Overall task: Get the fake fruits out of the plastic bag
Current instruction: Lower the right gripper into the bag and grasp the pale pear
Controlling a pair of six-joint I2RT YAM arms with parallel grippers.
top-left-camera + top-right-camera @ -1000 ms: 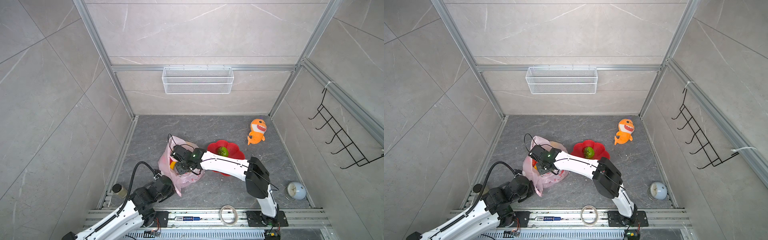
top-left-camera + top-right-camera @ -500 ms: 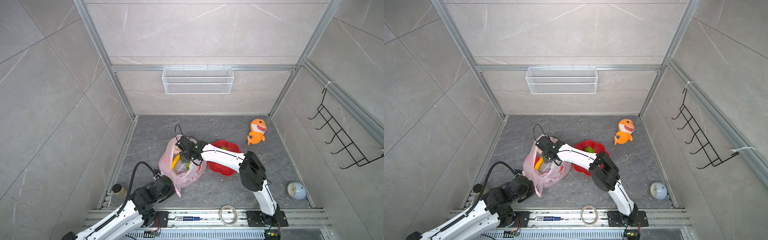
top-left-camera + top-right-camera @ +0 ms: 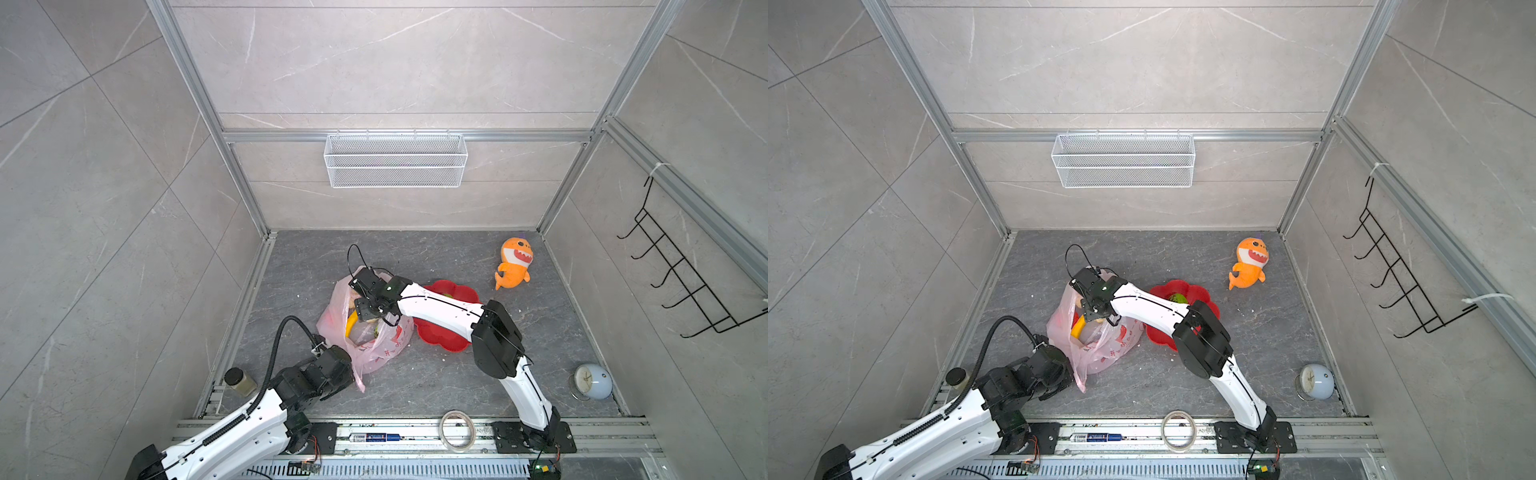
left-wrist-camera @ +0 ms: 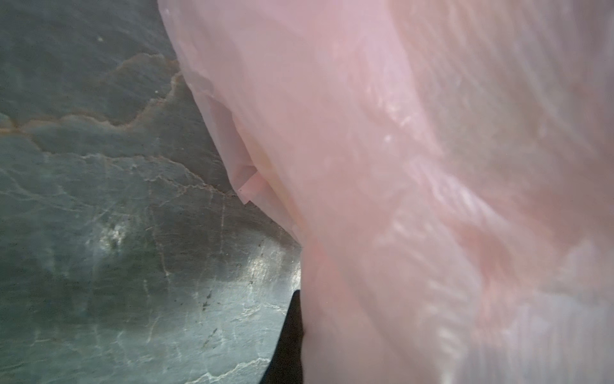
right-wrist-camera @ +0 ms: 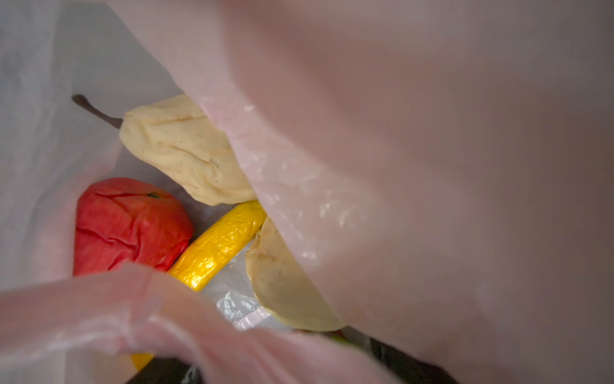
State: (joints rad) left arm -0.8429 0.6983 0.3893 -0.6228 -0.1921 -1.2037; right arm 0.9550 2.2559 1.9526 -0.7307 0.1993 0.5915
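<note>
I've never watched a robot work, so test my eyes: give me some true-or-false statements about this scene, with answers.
1. A yellow banana lies inside the plastic bag. True.
2. The red dish is empty. False: a green fruit sits in it.
3. The plush shark lies inside the plastic bag. False: it lies on the floor, apart from the bag.
4. The left gripper is shut on the plastic bag. True.

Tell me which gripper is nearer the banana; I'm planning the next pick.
Right. The right gripper hangs over the plastic bag, just above the banana; the left gripper pinches the bag's near edge, farther off.
</note>
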